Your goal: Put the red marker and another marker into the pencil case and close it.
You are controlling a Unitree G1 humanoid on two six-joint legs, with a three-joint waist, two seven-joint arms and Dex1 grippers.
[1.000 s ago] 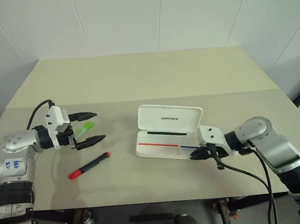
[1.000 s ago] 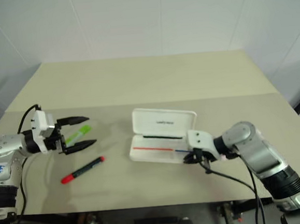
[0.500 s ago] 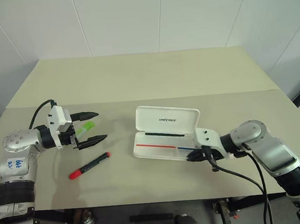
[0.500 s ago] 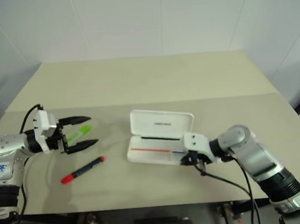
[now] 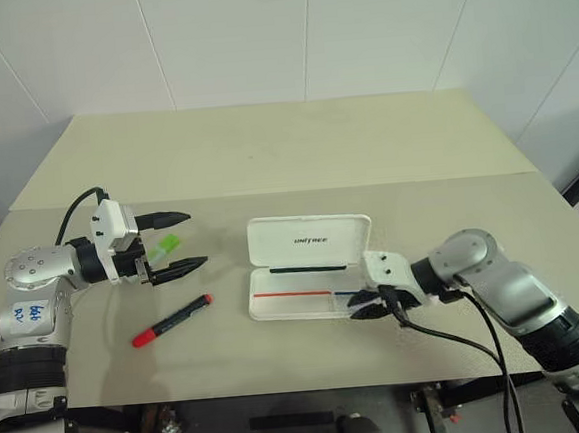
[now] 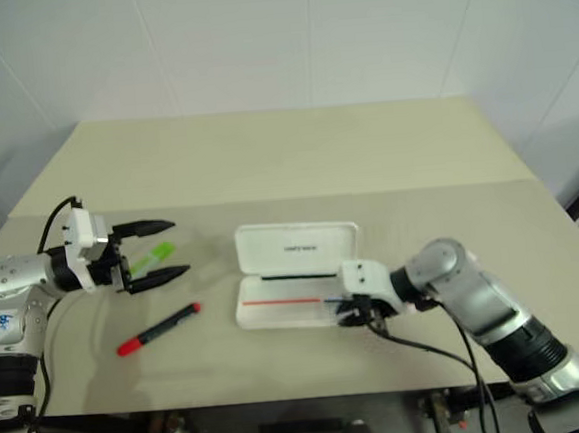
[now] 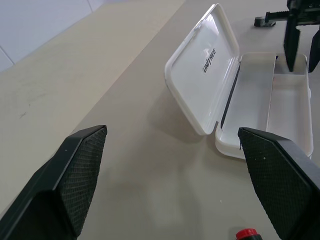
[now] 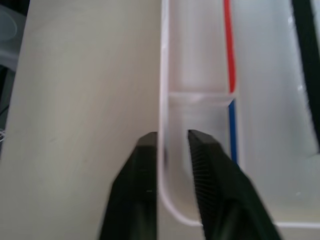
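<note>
The white pencil case (image 5: 309,275) lies open on the table (image 5: 285,157). The right gripper (image 5: 369,306) has its 2 fingers on either side of the case's front wall, a little apart. The left gripper (image 5: 176,242) is spread wide over the green marker (image 5: 164,248). The red marker (image 5: 172,320) lies nearby.
</note>
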